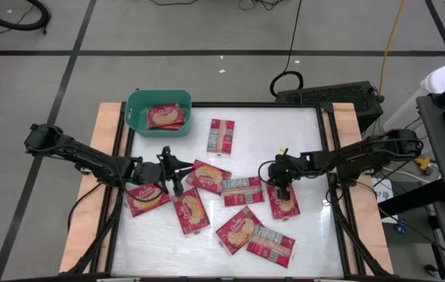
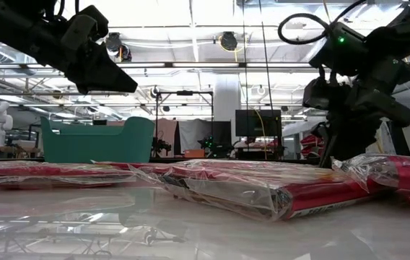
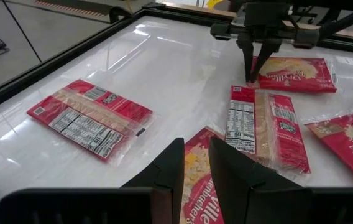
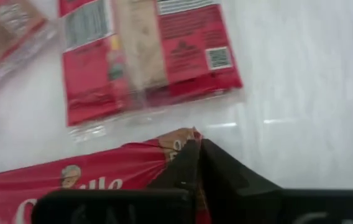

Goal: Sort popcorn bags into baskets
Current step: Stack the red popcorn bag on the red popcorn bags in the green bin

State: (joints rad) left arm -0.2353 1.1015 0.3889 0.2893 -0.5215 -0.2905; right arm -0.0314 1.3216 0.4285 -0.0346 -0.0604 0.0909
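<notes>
right gripper (image 1: 283,188): I'm pinching the corner of a picture-side-up popcorn bag (image 1: 283,200); in my wrist view the fingers (image 4: 192,165) are closing together right on its edge, so I'm reading this as clamped on that bag, though the bag is lying flat on the table
left gripper (image 1: 177,176): I'm hovering it above the packets at the left of the pile, fingers (image 3: 167,174) parted a little with nothing between them, pointing over a picture-side-up bag (image 1: 208,176)
nearest bags: print-side-up one (image 1: 242,190) is sitting just beside my right gripper, touching the bag I'm gripping; two more (image 1: 146,197) are lying under and beside my left gripper and (image 1: 191,211)
farther bags: one print-side-up packet (image 1: 221,135) is lying alone near the far edge, well apart from the pile; two more (image 1: 240,229) and (image 1: 270,246) are overlapping at the near edge
basket (image 1: 135,110): teal bin is sitting at the far left corner of the table (image 1: 301,133); at least two bags are lying inside it
progress: I'm judging this early, at least two bags binned, eight showing loose on the table
left to do: I'm expecting to lift the gripped bag and carry it across to the bin, then repeat for the rest
</notes>
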